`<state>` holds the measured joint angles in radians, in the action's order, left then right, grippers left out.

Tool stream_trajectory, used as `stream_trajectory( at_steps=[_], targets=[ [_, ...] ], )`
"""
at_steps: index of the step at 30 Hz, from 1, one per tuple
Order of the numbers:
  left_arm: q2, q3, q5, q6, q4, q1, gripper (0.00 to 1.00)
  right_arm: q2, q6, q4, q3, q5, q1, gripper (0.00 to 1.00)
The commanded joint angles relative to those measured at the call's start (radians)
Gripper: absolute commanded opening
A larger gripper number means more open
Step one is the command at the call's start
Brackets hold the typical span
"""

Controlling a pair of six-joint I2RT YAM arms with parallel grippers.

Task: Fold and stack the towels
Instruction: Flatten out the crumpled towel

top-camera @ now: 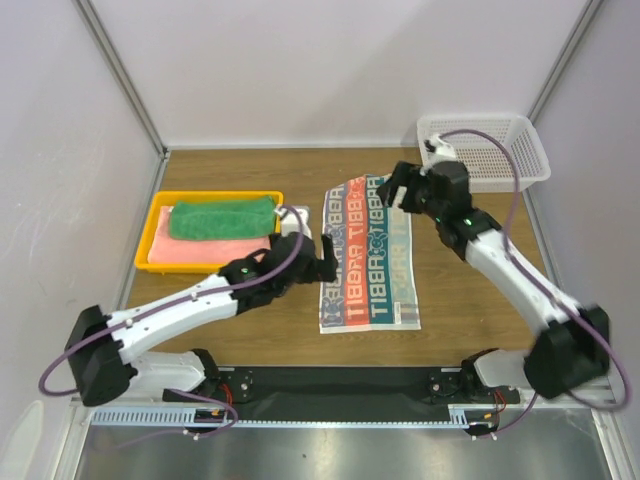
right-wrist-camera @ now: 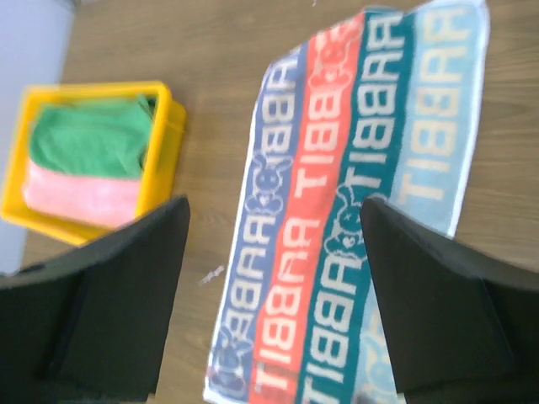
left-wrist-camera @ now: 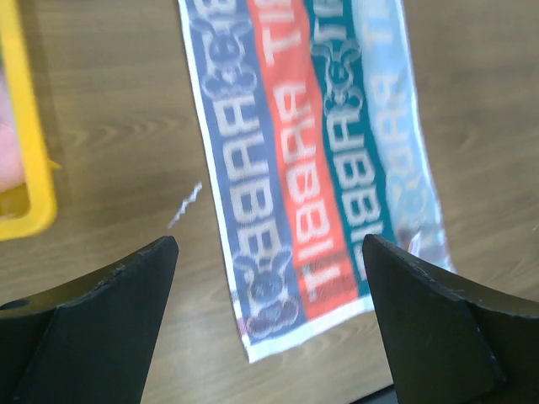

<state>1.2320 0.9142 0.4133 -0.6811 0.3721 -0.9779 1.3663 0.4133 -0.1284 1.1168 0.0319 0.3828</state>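
So the patterned towel [top-camera: 368, 255] is lying spread out flat in the middle of the table [top-camera: 260, 330], stripes running front to back, big letters and little bunnies showing. The left gripper [top-camera: 316, 258] is hovering just beside the towel's left edge, jaws standing wide apart and holding nothing. The right gripper [top-camera: 398, 188] is hanging over the far end of the towel, also wide apart and not gripping anything; its wrist view is looking at a slant down at the stripes between the fingers. Off to the left, the green towel [top-camera: 222, 217] is sitting folded on top of the pink towel [top-camera: 195, 252] inside the yellow tray [top-camera: 215, 196]. A white basket [top-camera: 510, 150] is sitting at the back right corner.
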Motion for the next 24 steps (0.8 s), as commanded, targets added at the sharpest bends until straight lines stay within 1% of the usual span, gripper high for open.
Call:
stream_trajectory(
  at_steps=[1,3,4,5,6,7,9,11,12,14,15,17,20,24],
  targets=[
    [-0.054,-0.079,-0.073,-0.043,-0.073,0.068,0.98,-0.192,0.111,-0.135,-0.189,-0.147,0.004,0.88],
    [-0.069,-0.110,-0.125,-0.099,-0.116,0.079,0.97,-0.272,0.153,-0.200,-0.273,-0.202,0.002,0.90],
    [-0.068,-0.142,-0.140,-0.116,-0.134,0.079,0.97,-0.303,0.169,-0.221,-0.344,-0.213,0.001,0.90],
    [-0.066,-0.159,-0.154,-0.135,-0.177,0.079,0.96,-0.361,0.195,-0.234,-0.377,-0.216,0.002,0.90],
    [-0.052,-0.175,-0.197,-0.161,-0.202,0.079,0.94,-0.383,0.205,-0.246,-0.409,-0.211,0.001,0.89],
    [-0.043,-0.195,-0.206,-0.166,-0.220,0.079,0.92,-0.401,0.220,-0.249,-0.469,-0.207,-0.001,0.88],
    [-0.011,-0.201,-0.232,-0.173,-0.262,0.077,0.89,-0.435,0.243,-0.228,-0.514,-0.172,-0.002,0.83],
    [0.009,-0.196,-0.229,-0.163,-0.282,0.074,0.86,-0.437,0.251,-0.195,-0.555,-0.124,-0.002,0.80],
    [0.017,-0.193,-0.220,-0.152,-0.279,0.070,0.86,-0.418,0.240,-0.157,-0.563,-0.107,-0.002,0.75],
    [0.043,-0.183,-0.177,-0.135,-0.279,0.065,0.85,-0.388,0.228,-0.123,-0.577,-0.093,-0.001,0.73],
    [0.072,-0.169,-0.148,-0.120,-0.279,0.065,0.84,-0.345,0.217,-0.105,-0.577,-0.096,-0.004,0.70],
    [0.105,-0.147,-0.134,-0.110,-0.256,0.064,0.84,-0.296,0.206,-0.086,-0.565,-0.090,-0.002,0.68],
    [0.141,-0.126,-0.153,-0.120,-0.225,0.056,0.84,-0.230,0.213,-0.129,-0.532,-0.079,-0.001,0.66],
    [0.112,-0.184,-0.157,-0.210,-0.216,-0.008,0.82,-0.274,0.231,-0.239,-0.548,-0.087,-0.001,0.67]
  ],
)
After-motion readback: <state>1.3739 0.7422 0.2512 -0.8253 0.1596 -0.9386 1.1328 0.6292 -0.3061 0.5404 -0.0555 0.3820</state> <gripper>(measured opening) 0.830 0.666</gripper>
